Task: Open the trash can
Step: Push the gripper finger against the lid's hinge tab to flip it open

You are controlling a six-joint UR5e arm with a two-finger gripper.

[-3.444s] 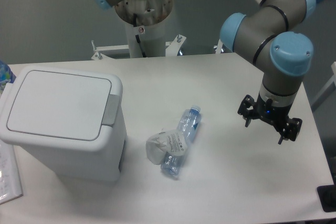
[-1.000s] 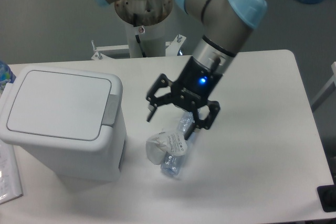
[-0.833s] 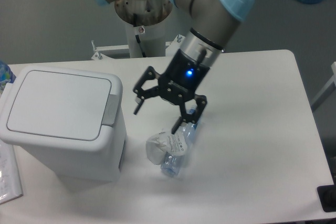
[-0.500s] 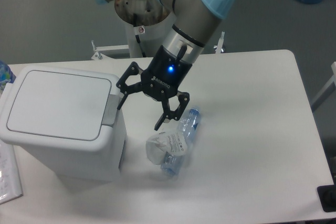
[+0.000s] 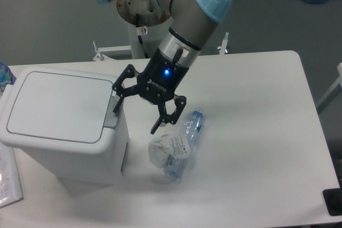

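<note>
The trash can (image 5: 64, 126) is a boxy white bin at the table's left, its flat lid (image 5: 57, 106) lying shut. A grey push tab (image 5: 112, 113) runs along the lid's right edge. My gripper (image 5: 135, 118) hangs open just right of the bin, angled down and left. One fingertip (image 5: 117, 107) sits at the grey tab's upper part, touching or nearly touching it. The other finger (image 5: 159, 123) hangs in the air to the right, above the table.
A crushed clear plastic bottle (image 5: 185, 142) with a white crumpled wrapper (image 5: 162, 150) lies right of the bin, just below the gripper. The arm's base column (image 5: 144, 14) stands at the back. Papers (image 5: 8, 180) lie at the left front edge.
The arm has swept from the table's right side leftward over the bottle, and the open gripper now has one fingertip at the bin's grey tab. The lid has stayed shut.
</note>
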